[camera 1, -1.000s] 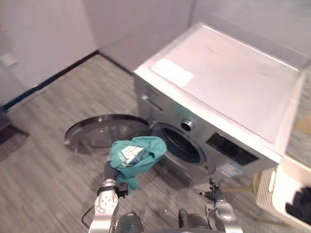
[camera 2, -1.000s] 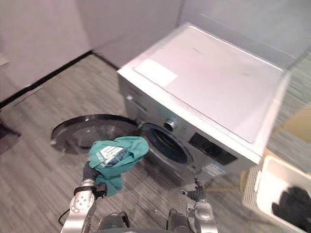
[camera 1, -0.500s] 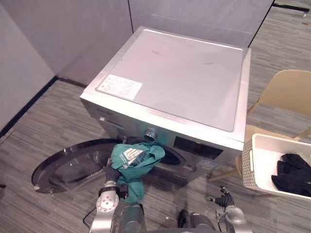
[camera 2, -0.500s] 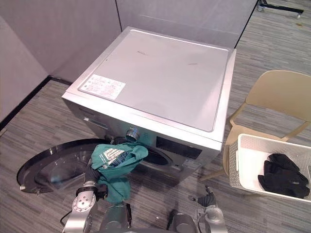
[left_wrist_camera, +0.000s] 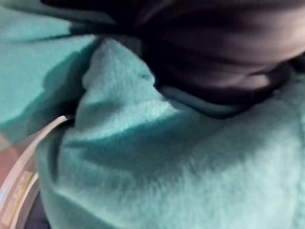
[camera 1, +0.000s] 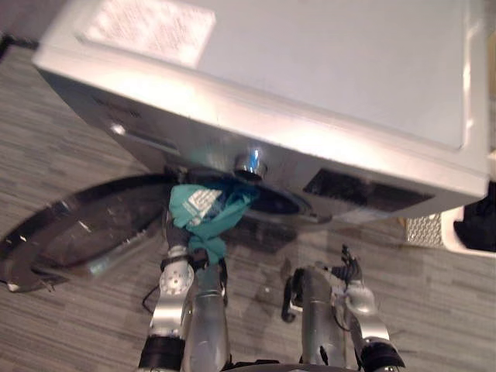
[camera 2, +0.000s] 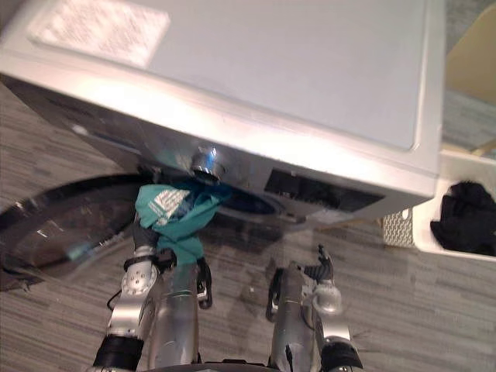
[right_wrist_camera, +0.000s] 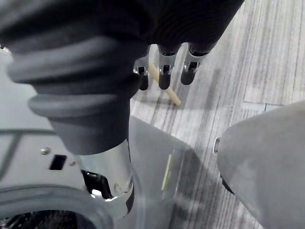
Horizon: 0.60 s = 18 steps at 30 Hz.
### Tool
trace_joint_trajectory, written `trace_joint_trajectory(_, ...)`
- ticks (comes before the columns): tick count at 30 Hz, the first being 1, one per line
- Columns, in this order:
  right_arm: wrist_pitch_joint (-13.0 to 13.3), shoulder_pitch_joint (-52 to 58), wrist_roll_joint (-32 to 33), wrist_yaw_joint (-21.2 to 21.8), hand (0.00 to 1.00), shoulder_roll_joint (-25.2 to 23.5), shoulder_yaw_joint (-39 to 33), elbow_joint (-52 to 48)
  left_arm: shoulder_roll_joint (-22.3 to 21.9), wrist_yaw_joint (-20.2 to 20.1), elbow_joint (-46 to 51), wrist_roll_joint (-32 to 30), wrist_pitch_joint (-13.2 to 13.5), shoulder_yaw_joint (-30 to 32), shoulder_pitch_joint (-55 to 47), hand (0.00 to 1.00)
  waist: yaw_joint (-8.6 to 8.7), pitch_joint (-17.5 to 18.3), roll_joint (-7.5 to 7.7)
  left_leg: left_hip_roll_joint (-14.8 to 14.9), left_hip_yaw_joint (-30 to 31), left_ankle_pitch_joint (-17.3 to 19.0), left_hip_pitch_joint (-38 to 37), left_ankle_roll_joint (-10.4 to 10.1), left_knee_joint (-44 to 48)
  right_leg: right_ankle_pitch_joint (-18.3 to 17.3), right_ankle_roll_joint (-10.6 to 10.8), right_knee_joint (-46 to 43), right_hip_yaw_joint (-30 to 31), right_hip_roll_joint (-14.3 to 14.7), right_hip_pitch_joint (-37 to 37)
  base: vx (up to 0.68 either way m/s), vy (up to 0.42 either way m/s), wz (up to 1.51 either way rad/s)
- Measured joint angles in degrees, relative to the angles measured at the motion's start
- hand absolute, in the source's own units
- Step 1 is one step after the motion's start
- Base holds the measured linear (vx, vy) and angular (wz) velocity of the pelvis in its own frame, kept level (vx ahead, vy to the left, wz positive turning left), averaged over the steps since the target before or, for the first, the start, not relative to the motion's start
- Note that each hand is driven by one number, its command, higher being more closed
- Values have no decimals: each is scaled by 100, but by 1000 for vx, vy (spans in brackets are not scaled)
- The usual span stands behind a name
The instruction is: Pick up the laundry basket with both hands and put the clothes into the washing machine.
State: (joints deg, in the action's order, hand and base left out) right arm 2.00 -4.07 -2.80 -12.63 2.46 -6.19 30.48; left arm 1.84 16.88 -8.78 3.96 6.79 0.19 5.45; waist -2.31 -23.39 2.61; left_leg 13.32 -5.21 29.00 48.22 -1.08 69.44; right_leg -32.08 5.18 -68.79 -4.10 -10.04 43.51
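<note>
My left hand (camera 1: 178, 235) is shut on a bunched teal garment (camera 1: 203, 211) with a white printed patch, held up at the mouth of the washing machine's drum (camera 1: 271, 201), just below the silver knob (camera 1: 249, 164). A tail of the cloth hangs down beside the wrist. In the left wrist view the teal garment (left_wrist_camera: 157, 157) lies right against the hand's dark cover. My right hand (camera 2: 319, 271) hangs low in front of the machine, open and holding nothing; its fingers (right_wrist_camera: 163, 78) point toward the machine. The white laundry basket (camera 2: 422, 225), with black clothes (camera 2: 466, 221) in it, stands at the right.
The silver washing machine (camera 1: 310, 77) is close ahead. Its round door (camera 1: 85, 229) is swung open to the left, low over the grey plank floor (camera 1: 434, 294). A beige chair (camera 2: 473, 54) shows at the far right, behind the basket.
The camera has moved closer and tipped down, so the machine looms larger. The teal garment in my left hand is now up against the drum opening. The right hand still hangs low.
</note>
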Motion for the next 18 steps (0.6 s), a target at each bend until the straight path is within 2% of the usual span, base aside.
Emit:
trace_joint_trajectory(2, 2, -92, 2, -116, 0, -26, 39, -383, -48, 183, -95, -9, -2, -15, 473, 100, 9, -22, 15, 118, 11, 85, 844, 26, 548, -52, -43, -619, 156, 67, 942, -236, -30, -30)
trace_joint_trajectory(6, 4, -182, 57, -275, 0, -70, 31, -914, 52, 488, -110, -41, -7, -7, 1271, 100, 78, -70, 51, 288, 132, 76, 2002, 20, 1221, -74, -87, -1319, 299, 204, 2150, -133, -52, -24)
trace_joint_trajectory(8, 45, -198, 78, -379, 0, -106, 19, -1368, 380, 701, -169, -267, -35, -34, 1877, 100, 171, -107, 103, 373, 195, 87, 2635, 24, 1623, -102, -117, -1747, 368, 255, 2815, -90, -71, -18)
trace_joint_trajectory(10, 141, -217, 111, -403, 0, -95, 5, -1612, 697, 822, -182, -511, -101, -95, 2359, 100, 194, -187, 161, 413, 207, 87, 2929, 24, 1821, -102, -118, -1971, 433, 307, 3158, -64, -81, -18)
trace_joint_trajectory(12, 338, -223, 114, -404, 0, -76, -9, -1926, 1346, 1084, -183, -1156, -242, -252, 3162, 100, 312, -200, 174, 467, 302, 84, 3460, 24, 2049, -98, -126, -2205, 430, 358, 3665, -48, -95, -10)
trace_joint_trajectory(13, 381, -218, 114, -405, 0, -76, -9, -1962, 1479, 1127, -184, -1276, -272, -303, 3323, 100, 333, -201, 176, 473, 319, 84, 3543, 24, 2083, -97, -128, -2237, 429, 369, 3745, -28, -95, -7)
trace_joint_trajectory(15, 544, -210, 162, -402, 0, -85, -32, -2073, 1904, 1351, -204, -1930, -467, -609, 3970, 100, 416, -210, 190, 481, 337, 80, 3758, 23, 2170, -92, -138, -2339, 443, 382, 3977, 17, -58, -5)
trace_joint_trajectory(18, 765, -206, 171, -383, 0, -85, -50, -2193, 2337, 1598, -389, -2946, -701, -1343, 5191, 100, 472, -213, 197, 496, 353, 68, 3969, 16, 2213, -88, -142, -2361, 433, 390, 4176, 45, -35, -5)
